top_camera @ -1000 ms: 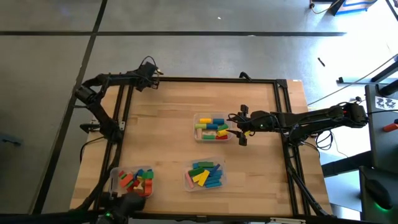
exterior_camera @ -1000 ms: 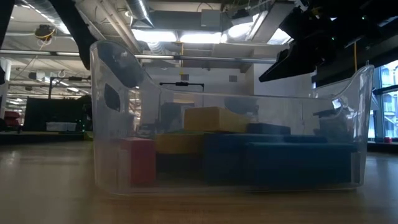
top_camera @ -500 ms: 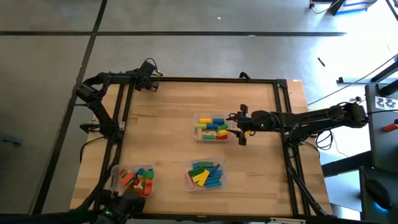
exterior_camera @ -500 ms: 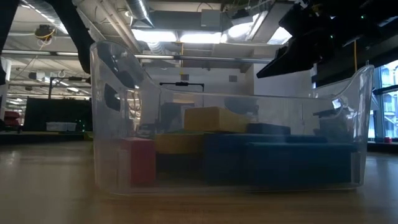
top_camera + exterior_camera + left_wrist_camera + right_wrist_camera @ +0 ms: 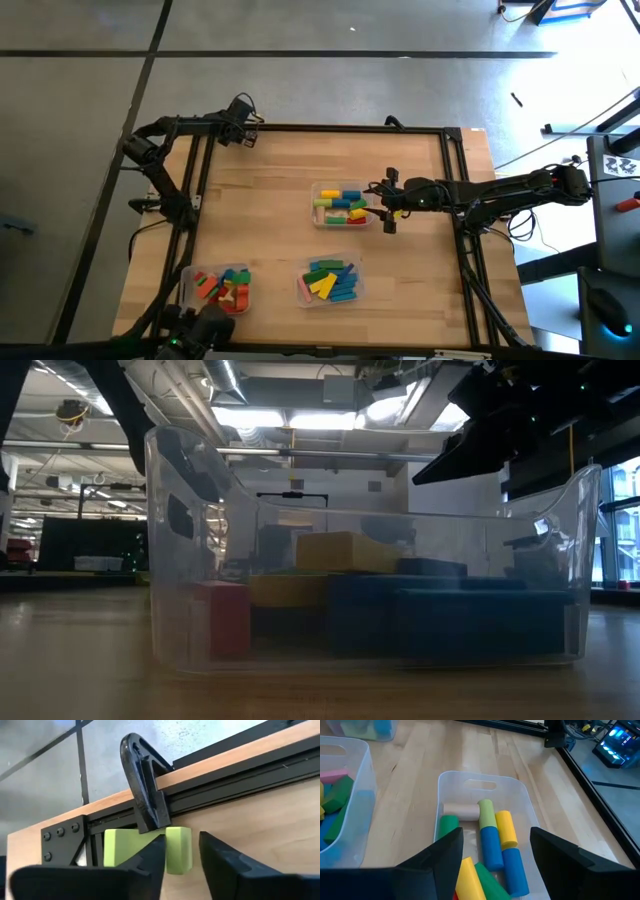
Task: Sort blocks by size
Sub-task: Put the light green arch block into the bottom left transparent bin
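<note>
Sorting is under way on the wooden table (image 5: 270, 180), whose black frame borders the work area; three clear trays sit on it, one near the middle (image 5: 341, 206), one toward the near edge (image 5: 331, 281), and one at the near left corner (image 5: 220, 289), each already holding a mix of coloured blocks. The right arm reaches in from the right side, and the right gripper (image 5: 385, 207) hovers just beside the middle tray with its jaws spread and nothing between them; the right wrist view looks down into that tray on blue, yellow and green rounded pieces (image 5: 492, 847) lying side by side. The left arm is folded back to the far left corner of the table, where the left gripper (image 5: 182, 852) points at a lone light green block (image 5: 172, 849) lying against the frame rail beneath a black clamp (image 5: 142, 785). Its jaws stand on either side of the block's end; whether they already press on it cannot be told. The step in hand appears to be the pickup of this stray block. The next move probably calls for a firm pinch, then a lift clear of the clamp and rail before carrying it to the tray that matches its size.
</note>
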### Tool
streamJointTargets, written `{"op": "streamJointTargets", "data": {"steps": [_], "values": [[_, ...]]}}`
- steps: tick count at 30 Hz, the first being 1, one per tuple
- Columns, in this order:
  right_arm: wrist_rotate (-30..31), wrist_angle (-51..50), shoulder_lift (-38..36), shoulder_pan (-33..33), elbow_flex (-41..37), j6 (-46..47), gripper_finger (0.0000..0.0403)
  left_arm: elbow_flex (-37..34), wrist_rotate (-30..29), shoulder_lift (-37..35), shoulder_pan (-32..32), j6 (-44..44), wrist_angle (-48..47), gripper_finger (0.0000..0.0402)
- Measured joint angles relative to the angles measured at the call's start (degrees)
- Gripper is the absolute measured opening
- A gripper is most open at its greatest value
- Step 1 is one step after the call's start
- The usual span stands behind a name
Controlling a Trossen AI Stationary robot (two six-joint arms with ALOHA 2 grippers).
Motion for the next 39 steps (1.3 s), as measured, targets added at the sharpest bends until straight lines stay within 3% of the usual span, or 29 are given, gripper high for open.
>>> {"op": "streamJointTargets", "data": {"steps": [11, 26, 39], "values": [[-0.02, -0.02, 0.00, 0.00, 0.00, 0.00, 0.0231, 0.00, -2.29, -0.04, -0.02, 0.62, -0.02, 0.0034], [-0.02, -0.06, 0.00, 0.00, 0.00, 0.00, 0.0231, 0.02, -2.06, -0.53, -4.25, 1.88, -1.57, 0.0037], [-0.04, -0.04, 0.00, 0.02, 0.00, 0.31, 0.0231, 0.02, -0.56, -9.95, -13.73, -1.17, -4.61, 0.0038]]}}
